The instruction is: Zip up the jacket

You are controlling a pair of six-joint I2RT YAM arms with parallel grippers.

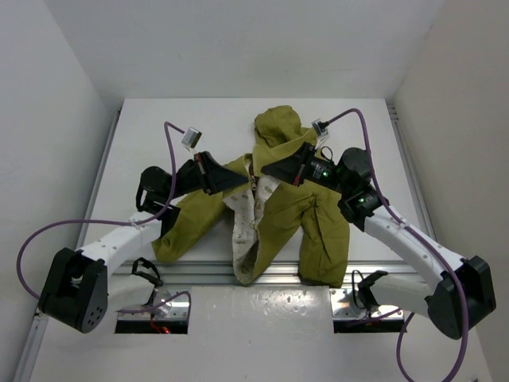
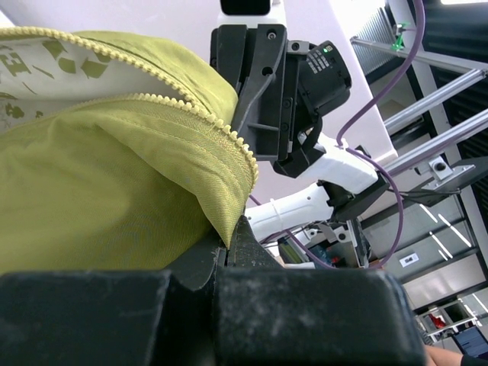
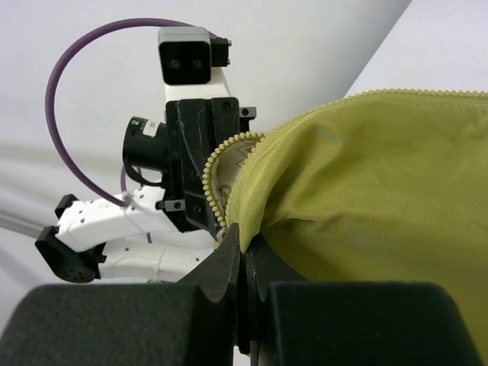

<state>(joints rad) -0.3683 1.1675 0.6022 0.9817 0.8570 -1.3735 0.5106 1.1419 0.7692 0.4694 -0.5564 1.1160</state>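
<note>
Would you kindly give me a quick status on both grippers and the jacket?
Left gripper shut on jacket front edge. Right gripper shut on opposite edge. Front unzipped. Nothing in the way.

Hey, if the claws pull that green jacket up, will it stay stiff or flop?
Likely floppy: the jacket sags in folds around the left claw and right claw. Probably light, since small pinches beside its zipper hold it.

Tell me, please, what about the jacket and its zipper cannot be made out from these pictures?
1. Zipper slider: seen clearly in no view. It is tiny in the top view, and both wrist views show only zipper teeth before the frame edge cuts off the jacket.
2. Pinched fabric edges, top view: hidden under the left gripper and right gripper.
3. Lower zipper ends, top view: lost in the bunched lining.
</note>
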